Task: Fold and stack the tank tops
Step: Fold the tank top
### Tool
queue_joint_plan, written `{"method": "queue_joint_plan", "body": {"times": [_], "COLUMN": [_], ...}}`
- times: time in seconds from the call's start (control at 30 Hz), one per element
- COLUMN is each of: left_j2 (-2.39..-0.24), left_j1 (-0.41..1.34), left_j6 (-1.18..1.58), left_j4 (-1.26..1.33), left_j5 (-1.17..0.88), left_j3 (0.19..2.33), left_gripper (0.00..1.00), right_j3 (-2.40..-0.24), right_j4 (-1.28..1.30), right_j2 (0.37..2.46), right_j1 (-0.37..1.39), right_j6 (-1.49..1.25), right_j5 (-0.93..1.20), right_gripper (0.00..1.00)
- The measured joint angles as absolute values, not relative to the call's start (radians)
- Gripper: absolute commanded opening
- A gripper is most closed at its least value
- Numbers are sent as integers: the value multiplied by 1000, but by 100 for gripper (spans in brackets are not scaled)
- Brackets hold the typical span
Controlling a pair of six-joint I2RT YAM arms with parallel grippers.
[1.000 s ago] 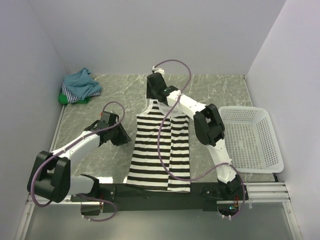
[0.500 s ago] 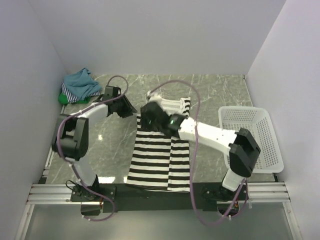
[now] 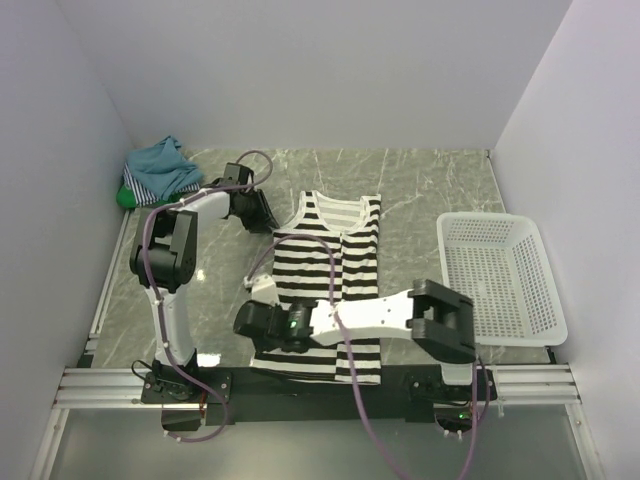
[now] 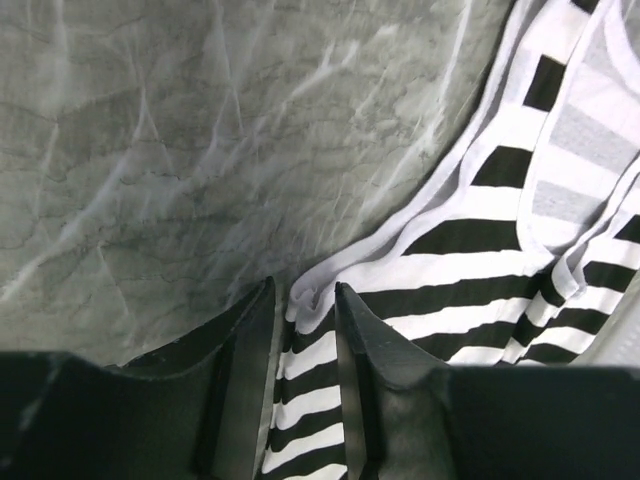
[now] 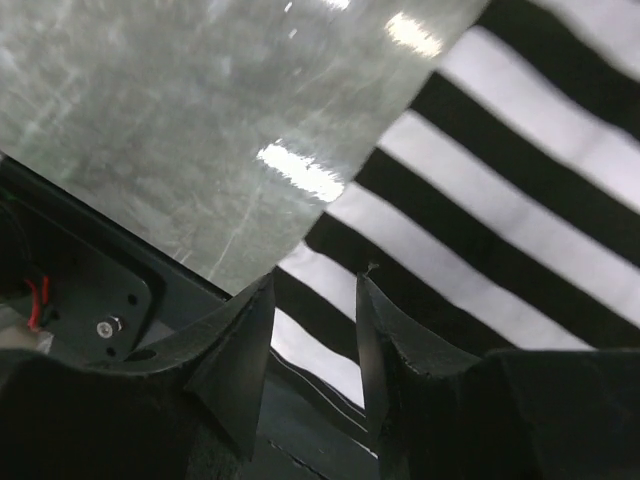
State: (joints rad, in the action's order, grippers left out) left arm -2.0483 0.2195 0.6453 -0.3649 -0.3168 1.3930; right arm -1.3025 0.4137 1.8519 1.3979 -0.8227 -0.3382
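- Striped tank top (image 3: 360,260)?
- Spread flat mid-counter (image 3: 430,190), neck away from the arm bases, hem at the near edge.
- Left gripper (image 4: 304,290)?
- Closing on the far left armhole edge, white trim bunched between.
- Right gripper (image 5: 315,282)?
- At the near left hem corner, astride the left edge; not yet pinched.
- Elsewhere?
- Heap of tops (image 3: 160,172) in the far left corner; white basket (image 3: 495,280) at right.

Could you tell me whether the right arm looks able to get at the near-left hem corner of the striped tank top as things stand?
Probably yes. The right gripper hangs right at that corner of the striped tank top, its jaws either side of the left edge, nothing in the way.
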Motion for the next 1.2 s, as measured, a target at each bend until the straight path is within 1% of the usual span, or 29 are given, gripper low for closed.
{"method": "queue_joint_plan", "body": {"times": [0.13, 0.3, 0.63, 0.77, 0.83, 0.97, 1.0, 1.07, 1.1, 1.2], "left_j2": [-2062, -2072, -2089, -2092, -2093, -2093, -2093, -2093, -2093, -2093], "left_j1": [220, 219, 219, 219, 219, 219, 219, 219, 219, 219], "left_j6": [614, 602, 585, 583, 583, 584, 584, 584, 584, 584], "left_j4": [-403, -420, -447, -450, -451, -451, -451, -451, -451, -451], "left_j5": [-316, -320, -317, -318, -318, -318, -318, -318, -318, -318], "left_j3": [1419, 1432, 1457, 1461, 1461, 1461, 1461, 1461, 1461, 1461], "left_gripper": [32, 28, 17, 10, 7, 4, 3, 1, 1, 1], "right_j3": [-1375, -1435, -1562, -1600, -1601, -1613, -1623, -1637, -1637, -1641], "right_j4": [446, 495, 612, 644, 661, 692, 699, 712, 716, 730], "right_j2": [1948, 2017, 2099, 2129, 2136, 2142, 2147, 2154, 2154, 2154], "right_j1": [1440, 1480, 1534, 1541, 1541, 1541, 1541, 1541, 1541, 1541], "right_j6": [-859, -892, -931, -943, -949, -955, -956, -956, -957, -961], "right_j5": [-351, -356, -364, -366, -369, -370, -370, -373, -374, -378], "right_gripper": [45, 45, 45, 42, 37, 34, 28, 22, 14, 0]}}
